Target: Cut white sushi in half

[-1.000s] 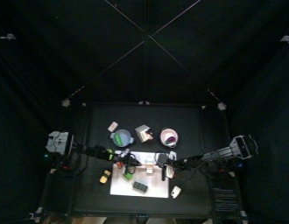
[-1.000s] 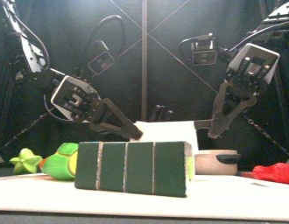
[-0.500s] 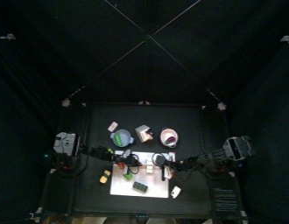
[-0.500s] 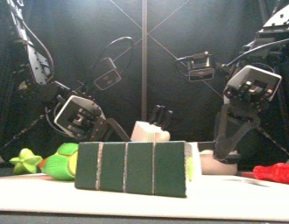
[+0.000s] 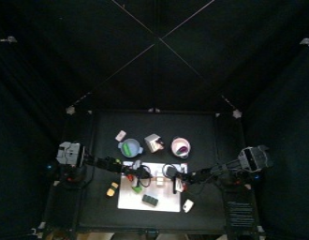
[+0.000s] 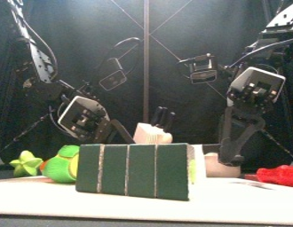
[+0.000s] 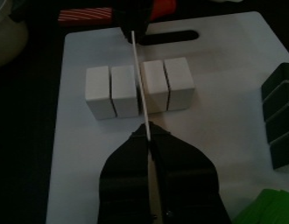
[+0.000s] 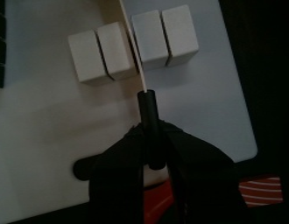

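Note:
The white sushi (image 7: 109, 87) lies on a white cutting board (image 7: 229, 52) as a row of several blocks. A narrow gap splits the row into two pairs (image 8: 98, 52). My right gripper (image 8: 144, 131) is shut on the black handle (image 8: 144, 107) of a knife. Its thin blade (image 8: 131, 48) lies in that middle gap, as the left wrist view (image 7: 135, 70) also shows. My left gripper (image 7: 144, 129) hangs just short of the sushi with its jaws together, in line with the blade's tip. In the front view a knife block peeks over a green block.
A dark green striped block (image 6: 137, 170) stands at the table's front, also at the board's edge (image 7: 279, 105). A green toy (image 6: 64, 161), a green star (image 6: 23, 162), a white cup (image 6: 220, 164) and a red thing (image 6: 277, 175) lie around it. A bowl (image 5: 180, 145) stands farther back.
Both arms have come down lower over the board since a second ago. The last half second shows almost no movement.

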Action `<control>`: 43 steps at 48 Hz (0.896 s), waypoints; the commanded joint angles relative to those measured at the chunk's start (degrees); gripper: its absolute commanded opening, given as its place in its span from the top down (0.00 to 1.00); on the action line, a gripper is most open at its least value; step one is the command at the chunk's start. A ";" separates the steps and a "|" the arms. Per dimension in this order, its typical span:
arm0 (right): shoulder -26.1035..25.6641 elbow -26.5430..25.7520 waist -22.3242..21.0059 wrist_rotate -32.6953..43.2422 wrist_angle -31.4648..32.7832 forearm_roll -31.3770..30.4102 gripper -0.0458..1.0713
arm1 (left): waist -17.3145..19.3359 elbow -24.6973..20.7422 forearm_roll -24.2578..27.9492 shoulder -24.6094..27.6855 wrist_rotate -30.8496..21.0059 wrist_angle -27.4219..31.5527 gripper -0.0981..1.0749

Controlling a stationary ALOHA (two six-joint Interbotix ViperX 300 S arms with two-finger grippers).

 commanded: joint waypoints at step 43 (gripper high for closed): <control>-3.43 -4.31 3.08 -0.35 6.24 2.55 0.60 | -5.89 0.09 -1.32 -5.98 0.26 1.14 0.67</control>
